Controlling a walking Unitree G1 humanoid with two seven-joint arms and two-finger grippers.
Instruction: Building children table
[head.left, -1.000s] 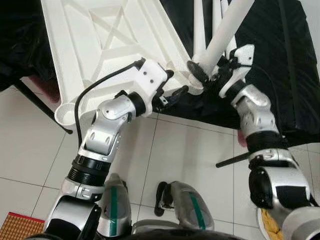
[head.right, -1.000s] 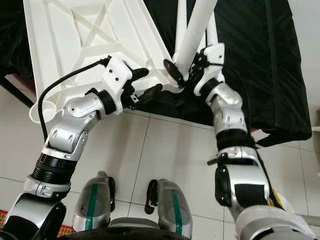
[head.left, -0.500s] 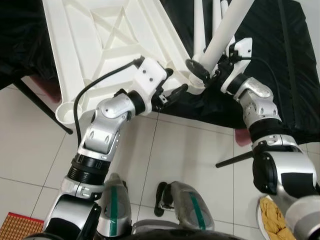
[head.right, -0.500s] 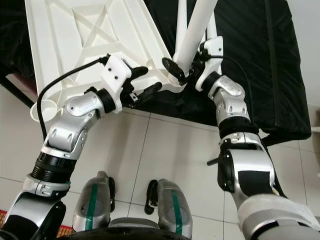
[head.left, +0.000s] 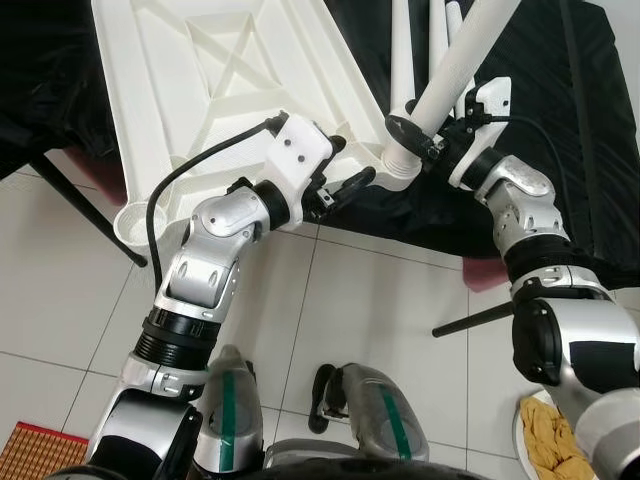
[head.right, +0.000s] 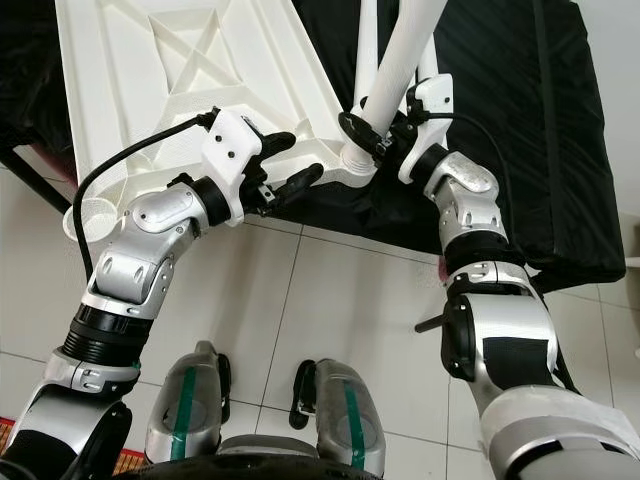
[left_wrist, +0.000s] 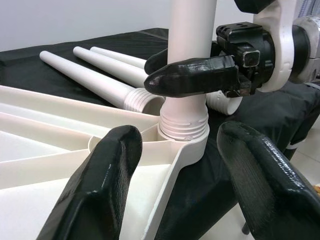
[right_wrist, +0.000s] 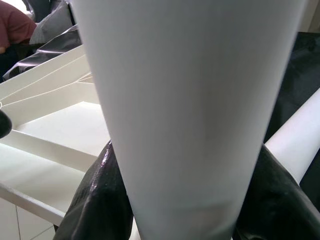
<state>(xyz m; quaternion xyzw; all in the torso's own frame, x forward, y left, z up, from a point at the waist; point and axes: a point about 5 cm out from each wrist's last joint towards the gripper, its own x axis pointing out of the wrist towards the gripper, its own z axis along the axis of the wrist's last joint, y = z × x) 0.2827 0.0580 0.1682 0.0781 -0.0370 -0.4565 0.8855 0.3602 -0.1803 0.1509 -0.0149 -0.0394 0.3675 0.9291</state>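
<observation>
Two grippers worked at one corner of an upturned white plastic tabletop (head.left: 215, 95), which lay ribbed side up across a surface draped in black cloth (head.left: 560, 150) and filled the upper left of the left eye view. At the tabletop's near corner, just above the middle of that view, sat a round corner socket (head.left: 398, 165). A white table leg (head.left: 462, 55) stood in the socket with its ridged end down and rose, tilted, toward the upper right of the frame. The right gripper (head.left: 418, 128) was clamped around this leg just above the socket, its black fingers (right_wrist: 95, 200) pressed on either side of the tube in the right wrist view.

The left gripper (head.left: 347, 172) hovered at the tabletop's edge just left of the socket, fingers spread wide with nothing between them. In the left wrist view its two fingers (left_wrist: 95, 200) framed the socket and leg without touching either. Three spare white legs (left_wrist: 95, 70) lay side by side on the cloth beyond the socket, and showed at the top centre of the head views.

Below the table edge the pale tiled floor (head.left: 380, 310) ran across the lower half of the frame. A yellow cloth (head.left: 548, 440) sat at the lower right corner and a red woven mat (head.left: 35, 450) at the lower left.
</observation>
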